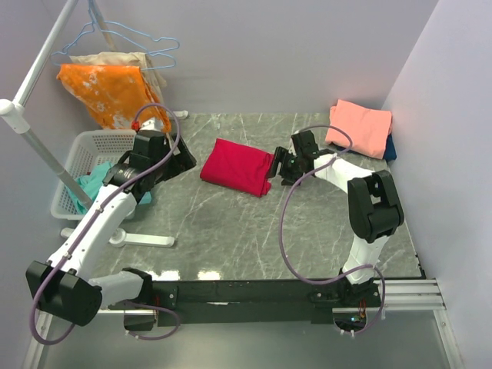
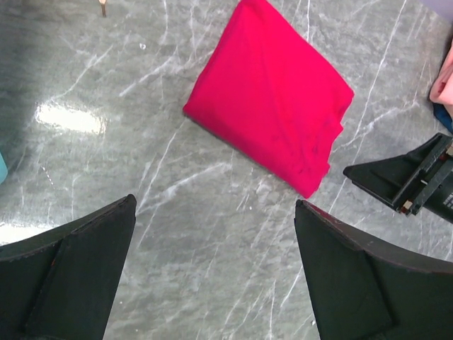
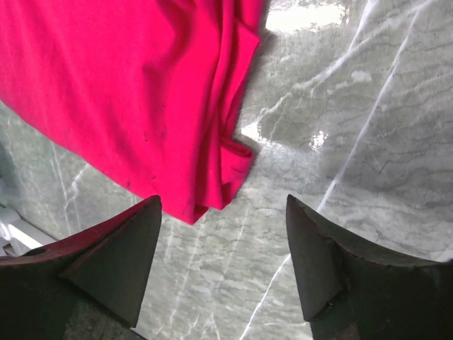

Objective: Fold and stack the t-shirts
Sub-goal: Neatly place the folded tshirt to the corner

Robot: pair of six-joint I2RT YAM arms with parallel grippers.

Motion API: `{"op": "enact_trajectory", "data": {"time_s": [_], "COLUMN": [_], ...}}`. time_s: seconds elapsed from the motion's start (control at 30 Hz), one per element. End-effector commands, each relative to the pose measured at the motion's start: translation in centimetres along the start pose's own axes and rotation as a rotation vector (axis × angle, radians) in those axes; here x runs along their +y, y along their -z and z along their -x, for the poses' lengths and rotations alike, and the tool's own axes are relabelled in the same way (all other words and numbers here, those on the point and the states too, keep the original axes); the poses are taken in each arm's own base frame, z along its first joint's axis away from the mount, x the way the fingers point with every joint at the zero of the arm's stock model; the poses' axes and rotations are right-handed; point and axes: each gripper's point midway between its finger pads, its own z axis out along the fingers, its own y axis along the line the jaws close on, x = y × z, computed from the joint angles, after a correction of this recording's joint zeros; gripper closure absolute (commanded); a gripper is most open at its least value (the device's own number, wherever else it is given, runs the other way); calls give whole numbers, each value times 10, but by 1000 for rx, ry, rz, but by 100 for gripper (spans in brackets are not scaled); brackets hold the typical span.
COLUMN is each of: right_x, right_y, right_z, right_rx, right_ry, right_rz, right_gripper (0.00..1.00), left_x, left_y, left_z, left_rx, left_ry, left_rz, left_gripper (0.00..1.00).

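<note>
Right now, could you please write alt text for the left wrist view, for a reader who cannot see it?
A folded crimson-red cloth t-shirt lies on a grey marbled table, above the open, empty black fingers of the left claw at the bottom edge. The black right claw enters from the right edge, apart from the shirt.

No text, label, brand or number can be read in any view. The crimson t-shirt point(image 1: 237, 167) shows plain cloth only. The orange cloth point(image 1: 111, 88), at ten o'clock from it, bears just white blotches.
</note>
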Motion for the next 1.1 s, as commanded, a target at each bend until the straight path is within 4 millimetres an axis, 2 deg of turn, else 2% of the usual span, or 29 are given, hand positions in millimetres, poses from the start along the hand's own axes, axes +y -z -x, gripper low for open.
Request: {"op": "enact_trajectory", "data": {"time_s": [0.0, 0.4, 0.63, 0.87, 1.07], "right_x": [7, 20, 19, 13, 20], "right_y": [14, 19, 20, 18, 12], "right_z": [11, 3, -1, -5, -1], "right_rx": [-78, -100, -108, -108, -115], "right_ry": [24, 59, 56, 67, 82], "right_rz": [26, 35, 25, -1, 15], "right_gripper": [21, 13, 9, 8, 8], "left_x": [-5, -1, -4, 5, 18], "left_y": [7, 10, 8, 3, 0], "left_z": [-6, -15, -16, -22, -32], "left_rx": [10, 22, 32, 42, 72], "left_ry": [8, -51, -54, -51, -43], "left_rz": [-44, -63, -74, -39, 17], "left_gripper": [1, 1, 1, 1, 1]}}
